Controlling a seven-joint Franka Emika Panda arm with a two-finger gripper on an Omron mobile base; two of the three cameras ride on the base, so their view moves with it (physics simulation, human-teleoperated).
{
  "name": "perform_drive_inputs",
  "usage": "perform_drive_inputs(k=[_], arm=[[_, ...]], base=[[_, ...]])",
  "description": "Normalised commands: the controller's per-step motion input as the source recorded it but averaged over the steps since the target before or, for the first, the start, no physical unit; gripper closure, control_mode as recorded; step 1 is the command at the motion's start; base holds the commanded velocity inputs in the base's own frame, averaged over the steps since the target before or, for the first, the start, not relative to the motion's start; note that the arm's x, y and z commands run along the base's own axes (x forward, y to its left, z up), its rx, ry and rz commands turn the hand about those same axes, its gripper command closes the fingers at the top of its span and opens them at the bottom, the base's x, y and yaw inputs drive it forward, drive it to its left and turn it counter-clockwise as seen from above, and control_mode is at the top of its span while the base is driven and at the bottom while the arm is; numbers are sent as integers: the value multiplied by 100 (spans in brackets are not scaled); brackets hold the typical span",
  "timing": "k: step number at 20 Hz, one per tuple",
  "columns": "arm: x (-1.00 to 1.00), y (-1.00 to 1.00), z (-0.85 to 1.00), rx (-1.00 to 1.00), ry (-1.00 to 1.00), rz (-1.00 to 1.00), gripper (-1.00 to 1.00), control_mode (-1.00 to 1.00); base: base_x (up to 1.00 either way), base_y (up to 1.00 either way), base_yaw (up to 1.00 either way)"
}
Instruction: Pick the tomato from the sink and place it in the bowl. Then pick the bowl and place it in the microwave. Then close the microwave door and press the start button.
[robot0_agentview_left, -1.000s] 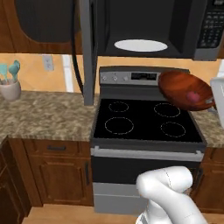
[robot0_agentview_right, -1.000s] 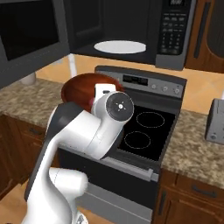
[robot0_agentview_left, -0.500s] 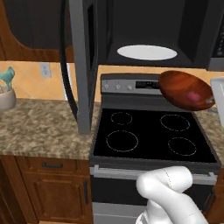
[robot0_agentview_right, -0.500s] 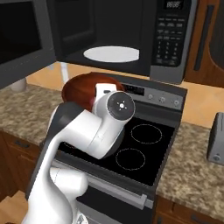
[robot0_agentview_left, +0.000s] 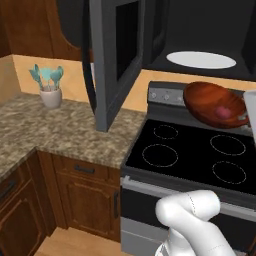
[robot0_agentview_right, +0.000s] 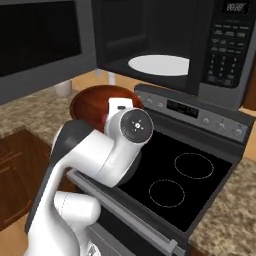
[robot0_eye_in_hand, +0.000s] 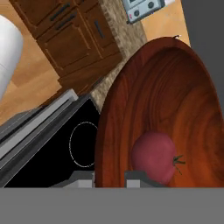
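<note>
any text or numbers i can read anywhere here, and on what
Microwave display, top right of the right base view: light digits, too blurred to read.
Microwave keypad below it: rows of button labels, too small to read.
Stove back panel: a small dark display and knobs, nothing legible.
Bowl, tomato, utensil cup: no writing.

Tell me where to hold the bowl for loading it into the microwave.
Hold the bowl by its thin rim, one finger inside and one outside, as the gripper does now. The wide shallow body is too broad to span. Take the near edge, clear of the tomato, so the far side enters the microwave first.
</note>
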Motion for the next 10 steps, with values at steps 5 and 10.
perform_drive_inputs(k=[5, 10], arm=[[0, 0, 0, 0, 0, 0, 100, 100], [0, 0, 4, 0, -1, 0, 100, -100]], base=[[4, -14, 39], [1, -11, 17]])
